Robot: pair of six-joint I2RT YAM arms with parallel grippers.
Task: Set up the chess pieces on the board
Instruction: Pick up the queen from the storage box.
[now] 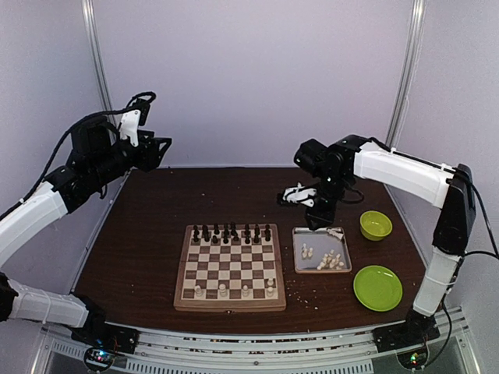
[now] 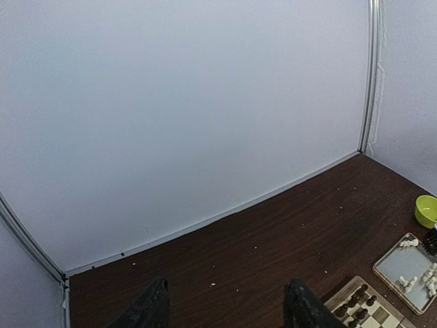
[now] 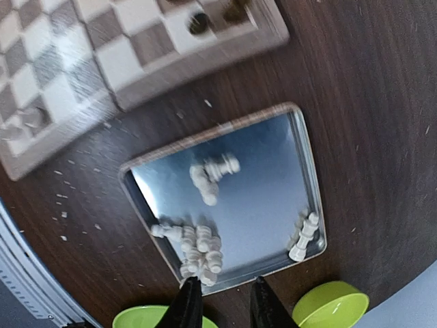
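As things stand on the board: the square wooden chessboard with brown-and-cream squares point(image 1: 230, 265) has small dark brown-black pieces point(image 1: 231, 232) ranked along its far side. Only about four of the small cream-white chess pieces point(image 1: 222, 290) stand on its near rank, with gaps between them.
Where the rest lie: most of the cream-white pieces are tipped over in the shiny rectangular metal tray point(image 3: 266, 178), just right of the board on the dark brown wooden counter point(image 1: 148, 234). I see one heap, a loose few mid-tray and two more against a rim.
Right fingers: the right gripper point(image 3: 224, 283) hangs over the tray's edge, well above the pieces. Its fingers are a narrow gap apart with nothing between them.
Left fingers: the left gripper point(image 2: 229, 307) is held high at the far left, well away from the board and facing the back wall. Its fingers are wide apart and hold nothing.
Done, as I judge it: the dark side looks set, and the white side is barely begun.
Left, as I judge it: nearly every tray piece has to be picked up, stood upright and placed on the two near ranks.
Nearby: a lime-green round bowl point(image 1: 376, 224) and a lime-green round plate point(image 1: 377, 287) sit right of the tray.
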